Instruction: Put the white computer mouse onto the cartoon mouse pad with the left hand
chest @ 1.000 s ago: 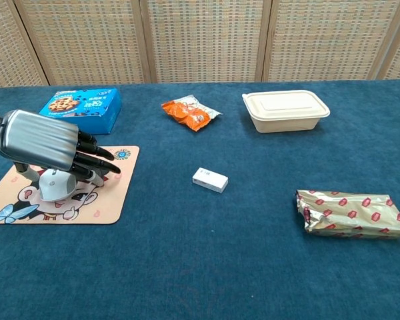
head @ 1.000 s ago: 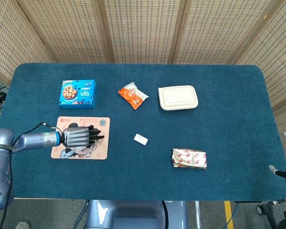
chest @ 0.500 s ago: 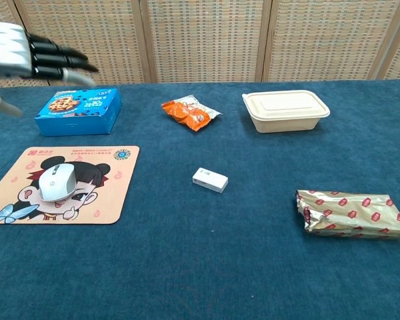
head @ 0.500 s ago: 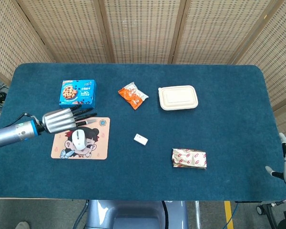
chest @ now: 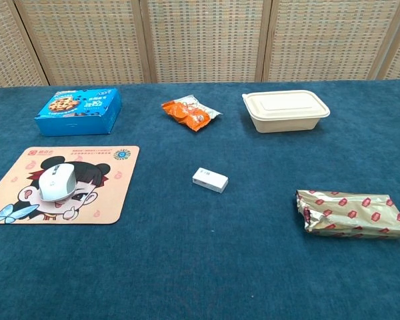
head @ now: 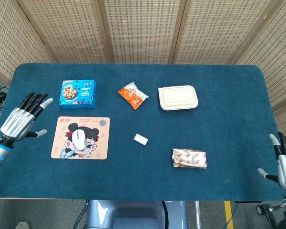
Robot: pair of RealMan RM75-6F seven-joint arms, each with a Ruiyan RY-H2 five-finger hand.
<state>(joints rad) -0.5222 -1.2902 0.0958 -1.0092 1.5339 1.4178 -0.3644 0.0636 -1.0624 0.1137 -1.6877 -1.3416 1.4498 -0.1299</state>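
Note:
The white computer mouse (head: 79, 139) (chest: 57, 181) lies on the cartoon mouse pad (head: 98, 149) (chest: 110, 193), over the printed face, with nothing touching it. My left hand (head: 22, 122) hovers off to the left of the pad, fingers spread and empty; only the head view shows it. My right hand (head: 285, 163) sits at the table's right front edge, fingers apart, holding nothing.
A blue cookie box (head: 77, 93) stands behind the pad. An orange snack packet (head: 132, 95), a cream lidded container (head: 178, 97), a small white box (head: 141, 139) and a foil-wrapped packet (head: 188, 158) lie across the blue tablecloth (head: 229, 119).
My left hand lifted off the mouse, leaving it on the pad, then drew back to the left and out of the chest view. The right hand rose slightly.

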